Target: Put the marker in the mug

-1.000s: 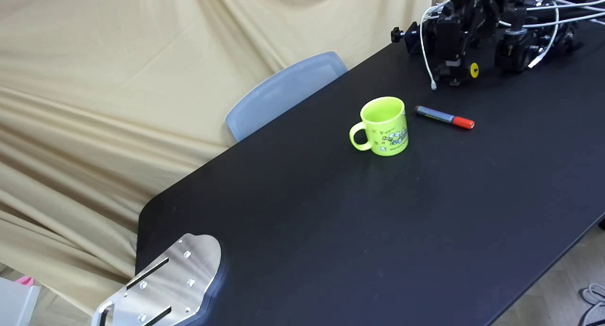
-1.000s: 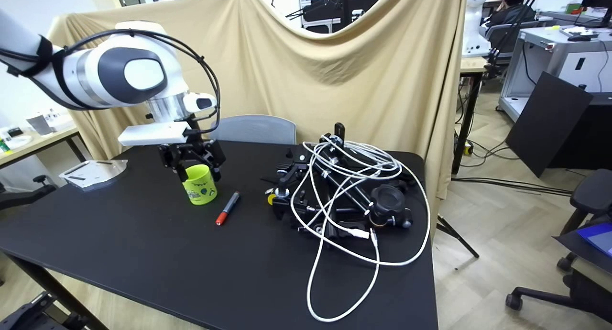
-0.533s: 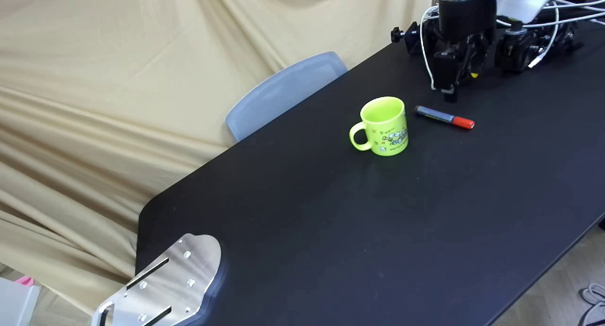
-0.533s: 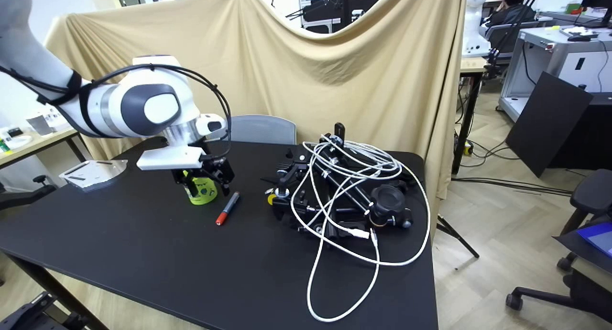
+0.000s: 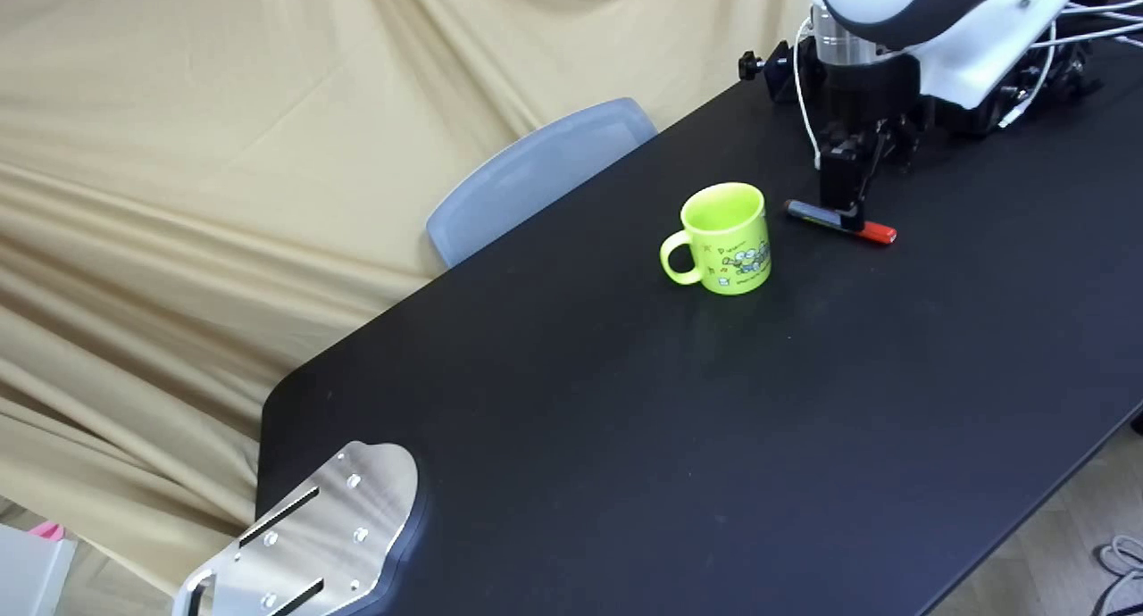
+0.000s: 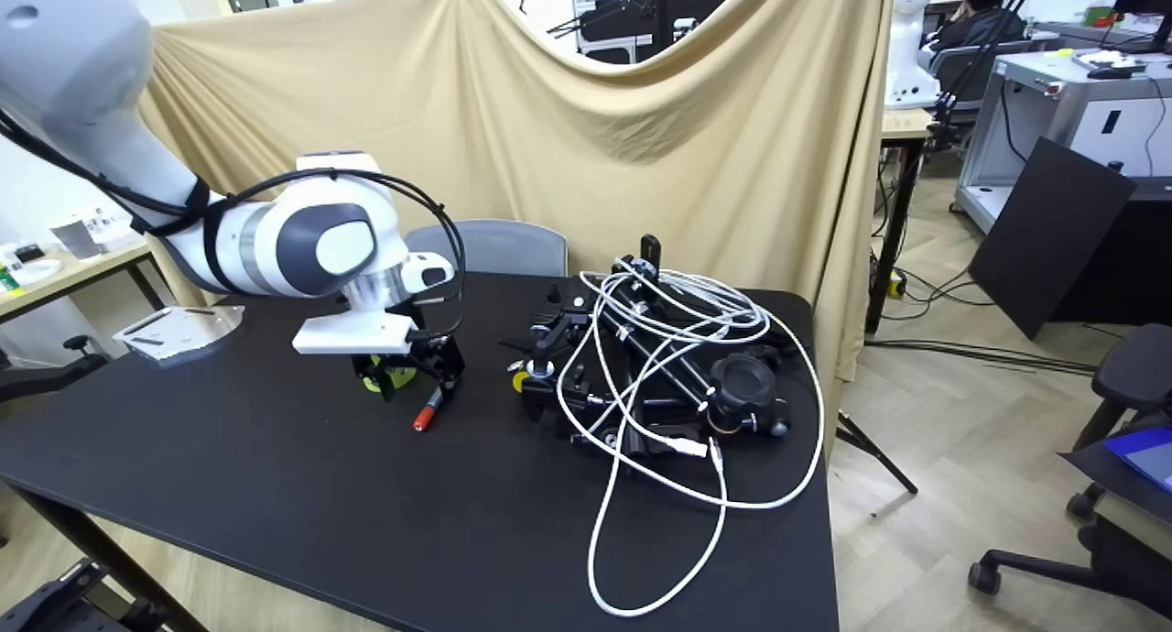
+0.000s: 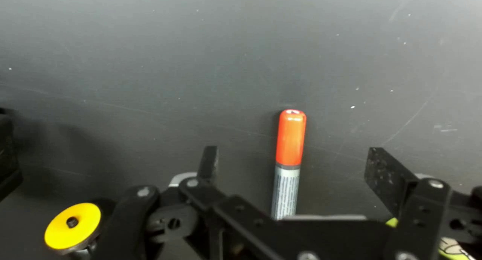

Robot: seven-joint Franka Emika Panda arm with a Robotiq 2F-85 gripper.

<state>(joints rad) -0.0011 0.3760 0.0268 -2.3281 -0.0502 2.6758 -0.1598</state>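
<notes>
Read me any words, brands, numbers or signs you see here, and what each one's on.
No whole word, brand or number is legible.
Marker: fine print on its pale part in the wrist view, too blurred to read.
Red cap: pale spot on its end, too small to tell if it's a sign.
Mug: tiny lettering in more than one place in an exterior view; perhaps a "D" in the upper line, the rest unreadable.

Arm (image 6: 293,256) bent, hand (image 7: 292,160) pointing down, fingers (image 7: 388,179) spread well apart.
</notes>
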